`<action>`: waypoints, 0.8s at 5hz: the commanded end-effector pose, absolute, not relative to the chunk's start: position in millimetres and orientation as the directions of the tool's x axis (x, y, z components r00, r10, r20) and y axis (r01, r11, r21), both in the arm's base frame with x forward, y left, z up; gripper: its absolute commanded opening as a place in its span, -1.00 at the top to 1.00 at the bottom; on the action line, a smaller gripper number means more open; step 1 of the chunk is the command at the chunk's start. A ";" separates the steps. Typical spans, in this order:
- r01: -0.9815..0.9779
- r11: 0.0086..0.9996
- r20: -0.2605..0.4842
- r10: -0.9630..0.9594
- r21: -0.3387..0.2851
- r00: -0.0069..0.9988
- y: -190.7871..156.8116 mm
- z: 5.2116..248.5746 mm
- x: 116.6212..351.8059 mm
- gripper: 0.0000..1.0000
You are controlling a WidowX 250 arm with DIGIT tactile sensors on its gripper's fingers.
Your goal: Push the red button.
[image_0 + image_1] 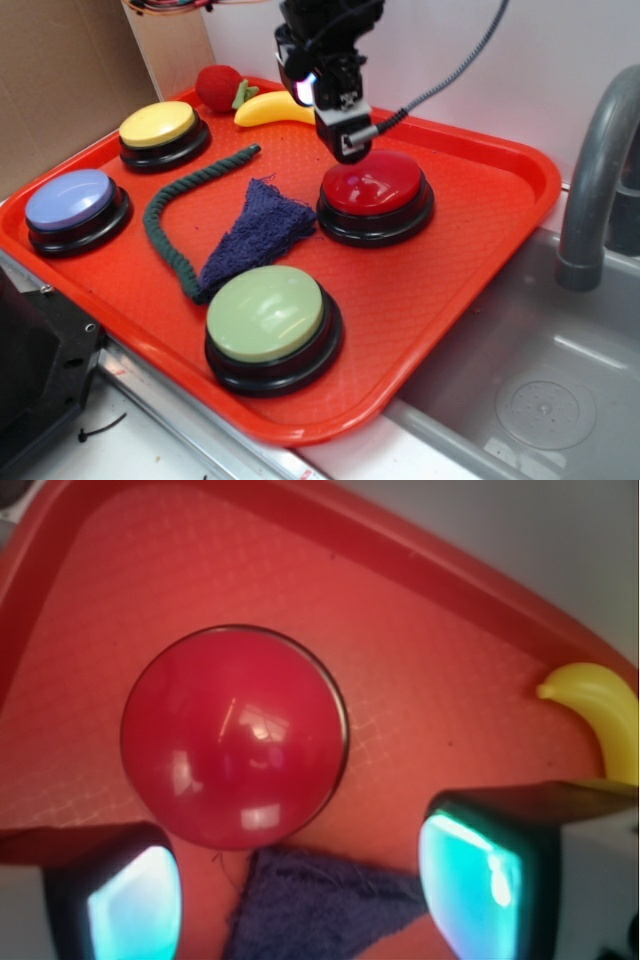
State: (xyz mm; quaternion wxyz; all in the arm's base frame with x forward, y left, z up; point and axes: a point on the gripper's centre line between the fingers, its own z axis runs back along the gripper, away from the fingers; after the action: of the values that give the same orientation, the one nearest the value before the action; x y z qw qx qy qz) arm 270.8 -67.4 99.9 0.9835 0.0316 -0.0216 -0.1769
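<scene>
The hand (347, 143), fingers spread wide and empty, hovers just over the red button (375, 185); pressing down looks left to do.

Four dome buttons sit on one red tray (480, 200): one red button (375, 185), one green (265, 312), one blue (70, 200), one yellow (158, 124); one banana (272, 108); one strawberry toy (218, 88); one green rope (165, 225); one blue cloth (258, 232).
</scene>
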 end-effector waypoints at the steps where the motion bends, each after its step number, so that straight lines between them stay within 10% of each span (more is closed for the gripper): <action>1: 0.294 0.953 0.132 -0.301 0.074 0.944 -61.2 132.9 265.0 -1.00; 4: 0.261 0.962 0.167 -0.272 0.081 0.948 -53.3 158.5 250.2 -1.00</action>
State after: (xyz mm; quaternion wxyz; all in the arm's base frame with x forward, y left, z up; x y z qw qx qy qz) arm 248.8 -54.8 144.4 0.9867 0.0309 -0.0619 -0.1468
